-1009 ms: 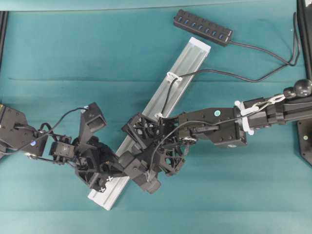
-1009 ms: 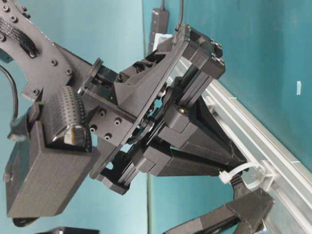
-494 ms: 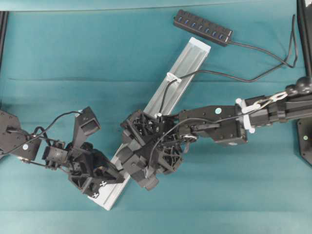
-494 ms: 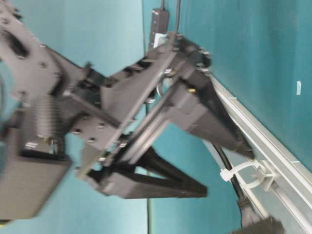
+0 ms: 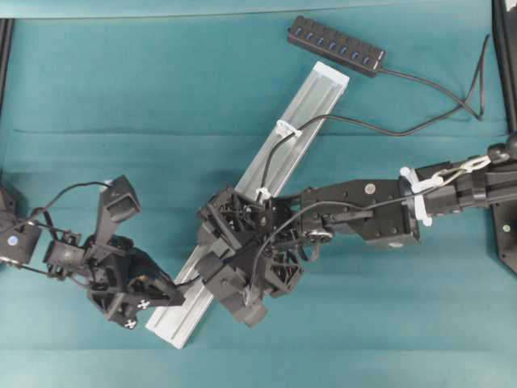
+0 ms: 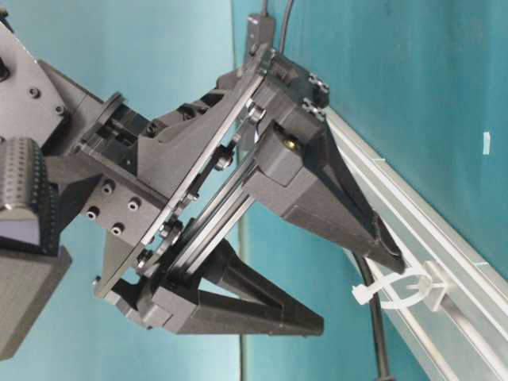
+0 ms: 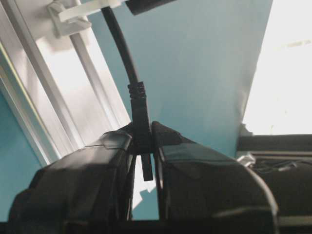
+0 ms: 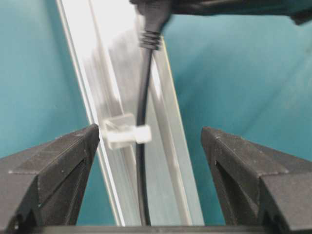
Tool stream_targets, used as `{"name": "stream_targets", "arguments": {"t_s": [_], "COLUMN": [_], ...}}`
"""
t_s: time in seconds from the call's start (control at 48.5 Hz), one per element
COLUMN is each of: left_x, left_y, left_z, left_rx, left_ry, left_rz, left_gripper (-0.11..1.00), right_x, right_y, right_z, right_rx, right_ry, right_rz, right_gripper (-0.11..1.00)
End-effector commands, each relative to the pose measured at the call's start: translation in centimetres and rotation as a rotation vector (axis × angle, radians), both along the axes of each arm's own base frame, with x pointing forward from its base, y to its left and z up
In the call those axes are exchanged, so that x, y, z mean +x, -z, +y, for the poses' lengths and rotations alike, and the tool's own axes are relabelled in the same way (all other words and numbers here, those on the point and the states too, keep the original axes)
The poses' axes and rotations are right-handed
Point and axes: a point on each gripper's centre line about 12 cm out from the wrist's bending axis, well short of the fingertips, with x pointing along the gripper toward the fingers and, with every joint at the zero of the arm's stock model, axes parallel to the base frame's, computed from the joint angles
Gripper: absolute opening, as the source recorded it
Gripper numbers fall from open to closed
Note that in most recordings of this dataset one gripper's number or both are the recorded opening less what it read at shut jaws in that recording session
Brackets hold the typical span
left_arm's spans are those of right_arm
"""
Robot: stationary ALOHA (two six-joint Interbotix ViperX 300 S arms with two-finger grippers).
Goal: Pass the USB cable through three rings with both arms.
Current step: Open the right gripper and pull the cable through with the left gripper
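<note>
The USB cable (image 5: 380, 128) runs from the black hub (image 5: 338, 44) through a white ring (image 5: 284, 128) and a second ring (image 5: 262, 194) on the silver rail (image 5: 319, 93). The cable (image 8: 142, 97) also passes a third ring (image 8: 124, 134), which sits between my right gripper's open fingers. That right gripper (image 5: 212, 257) straddles the rail and holds nothing. My left gripper (image 5: 179, 295) is at the rail's lower left end, shut on the cable's plug (image 7: 141, 117). In the table-level view the right gripper (image 6: 353, 292) gapes beside the ring (image 6: 405, 290).
The rail (image 6: 444, 262) lies diagonally on the teal table. Slack cable loops at the far right (image 5: 477, 89) near a black frame post (image 5: 505, 48). The right arm (image 5: 380, 212) reaches in low from the right edge.
My right gripper has opened and let go of the cable. My left gripper has drawn back to the lower left, keeping hold of the plug.
</note>
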Motion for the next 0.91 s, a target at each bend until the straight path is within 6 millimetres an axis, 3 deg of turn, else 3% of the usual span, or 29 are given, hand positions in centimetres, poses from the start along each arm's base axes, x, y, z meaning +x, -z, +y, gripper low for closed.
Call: {"name": "stream_targets", "arguments": {"t_s": [0.0, 0.185, 0.556, 0.721, 0.886], "left_x": [0.0, -0.2, -0.3, -0.9, -1.5], "left_y": [-1.1, -1.3, -2.0, -2.5, -2.8], "left_z": [-0.5, -0.7, -0.7, -0.5, -0.3], "left_rx": [-0.006, -0.007, -0.008, 0.000, 0.015], "left_ry": [0.018, 0.027, 0.027, 0.026, 0.027], "left_rz": [-0.038, -0.041, -0.041, -0.018, 0.016], "left_gripper": [0.10, 0.10, 0.10, 0.10, 0.10], "right_x": [0.3, 0.2, -1.0, -2.1, -3.7], "right_y": [-0.6, -1.3, -4.7, -7.4, -9.4], "right_z": [0.2, -0.4, -3.0, -3.8, -6.0], "right_rx": [0.012, 0.055, 0.238, 0.278, 0.321], "right_ry": [0.012, 0.077, 0.342, 0.394, 0.481], "right_rz": [-0.016, -0.022, -0.034, -0.050, -0.084], "right_gripper": [0.88, 0.88, 0.87, 0.87, 0.87]}}
